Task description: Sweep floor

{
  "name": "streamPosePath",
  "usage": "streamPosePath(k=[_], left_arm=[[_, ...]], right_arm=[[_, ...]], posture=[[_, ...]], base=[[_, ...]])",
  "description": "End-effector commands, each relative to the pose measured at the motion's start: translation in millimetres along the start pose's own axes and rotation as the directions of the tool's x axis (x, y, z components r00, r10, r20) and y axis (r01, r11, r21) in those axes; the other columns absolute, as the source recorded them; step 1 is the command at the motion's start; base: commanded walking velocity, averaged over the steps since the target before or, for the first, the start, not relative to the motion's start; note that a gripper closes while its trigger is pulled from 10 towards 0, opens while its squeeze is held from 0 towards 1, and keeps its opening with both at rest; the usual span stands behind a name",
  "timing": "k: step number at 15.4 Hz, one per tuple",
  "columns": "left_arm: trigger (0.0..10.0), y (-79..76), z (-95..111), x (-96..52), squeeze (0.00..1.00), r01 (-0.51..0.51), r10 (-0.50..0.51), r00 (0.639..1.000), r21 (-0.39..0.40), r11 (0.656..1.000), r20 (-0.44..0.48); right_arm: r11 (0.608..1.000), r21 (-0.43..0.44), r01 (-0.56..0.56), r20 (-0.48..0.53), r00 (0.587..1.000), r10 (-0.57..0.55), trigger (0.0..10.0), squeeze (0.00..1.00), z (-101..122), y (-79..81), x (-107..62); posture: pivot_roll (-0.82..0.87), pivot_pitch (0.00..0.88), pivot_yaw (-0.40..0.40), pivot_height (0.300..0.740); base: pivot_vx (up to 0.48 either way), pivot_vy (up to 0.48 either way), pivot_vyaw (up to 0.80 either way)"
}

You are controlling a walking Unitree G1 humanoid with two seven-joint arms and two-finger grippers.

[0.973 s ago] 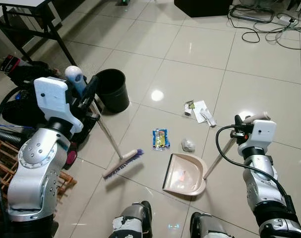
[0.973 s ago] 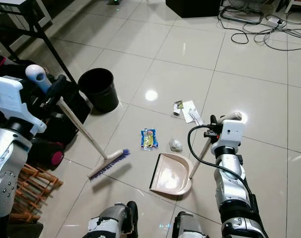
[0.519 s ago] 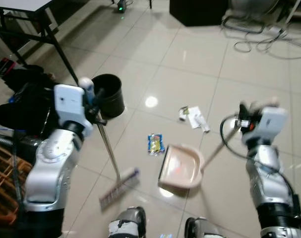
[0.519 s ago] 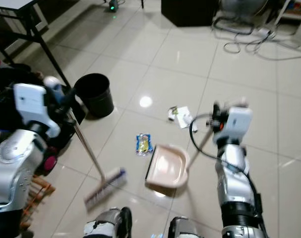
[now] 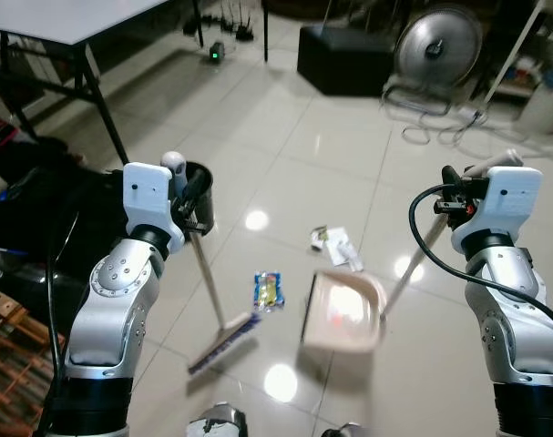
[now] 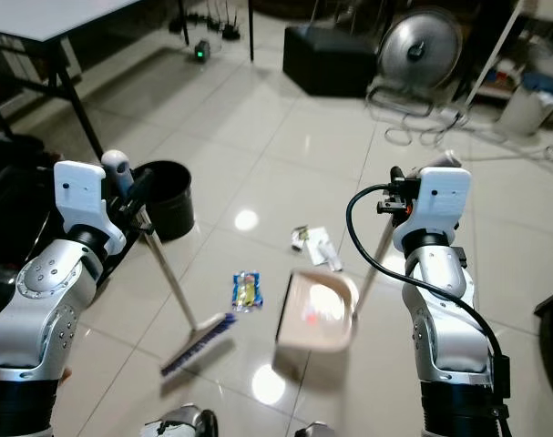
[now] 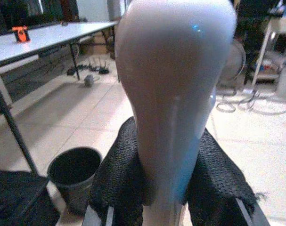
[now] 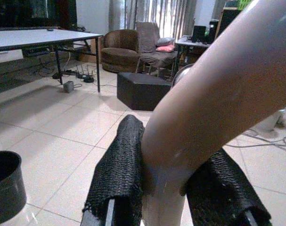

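My left gripper (image 5: 190, 193) is shut on the top of the broom handle (image 7: 173, 117). The broom (image 5: 223, 331) slants down to its purple bristles on the tiles, left of the litter. My right gripper (image 5: 462, 187) is shut on the dustpan handle (image 8: 204, 108). The beige dustpan (image 5: 343, 312) hangs at the handle's lower end, just above the floor. A blue and yellow wrapper (image 5: 268, 289) lies between broom and dustpan. White paper scraps (image 5: 336, 247) lie on the tiles beyond the dustpan.
A black bin (image 5: 201, 182) stands behind the broom handle. A table (image 5: 48, 18) with black legs is at far left, dark bags (image 5: 39, 196) beneath it. A black box (image 5: 345, 56), a floor fan (image 5: 437, 45) and cables (image 5: 458, 127) lie farther off.
The camera has tilted up, showing more of the room. The right arm has risen; the dustpan has lifted off the tiles and the broom stands more upright.
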State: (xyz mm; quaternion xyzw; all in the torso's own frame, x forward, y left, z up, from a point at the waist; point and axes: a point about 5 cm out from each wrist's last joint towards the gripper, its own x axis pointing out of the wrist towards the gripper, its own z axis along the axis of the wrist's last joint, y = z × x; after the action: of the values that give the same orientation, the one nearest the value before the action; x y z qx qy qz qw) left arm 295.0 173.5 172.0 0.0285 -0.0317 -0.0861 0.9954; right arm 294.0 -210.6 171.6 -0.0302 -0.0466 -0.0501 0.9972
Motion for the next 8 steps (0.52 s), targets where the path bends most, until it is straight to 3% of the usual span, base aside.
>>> streamPosePath(k=[1, 5, 8], left_arm=[[10.0, -4.1, 5.1, -3.3, 0.00, 0.016, -0.016, 0.999, 0.010, 1.000, 0.038], [10.0, -1.8, 13.4, -10.1, 0.00, -0.066, 0.061, 0.993, 0.049, 0.997, 0.101], [10.0, -9.4, 14.3, -10.8, 0.00, -0.033, 0.027, 0.994, 0.052, 0.998, 0.103]], right_arm=[[1.000, -0.012, 0.001, 0.026, 1.000, -0.001, 10.0, 0.00, 8.0, -2.1, -2.8], [0.999, 0.054, -0.005, 0.021, 1.000, 0.004, 10.0, 0.00, 13.5, 5.3, -8.4], [0.998, 0.048, -0.037, -0.005, 0.999, 0.037, 10.0, 0.00, 12.2, 12.7, -8.6]], posture=[[-0.01, 0.000, -0.035, 0.740], [0.02, 0.014, -0.018, 0.740], [0.00, 0.022, -0.011, 0.740]], base=[[0.000, 0.000, 0.00], [0.000, 0.000, 0.00], [0.330, 0.000, -0.32]])
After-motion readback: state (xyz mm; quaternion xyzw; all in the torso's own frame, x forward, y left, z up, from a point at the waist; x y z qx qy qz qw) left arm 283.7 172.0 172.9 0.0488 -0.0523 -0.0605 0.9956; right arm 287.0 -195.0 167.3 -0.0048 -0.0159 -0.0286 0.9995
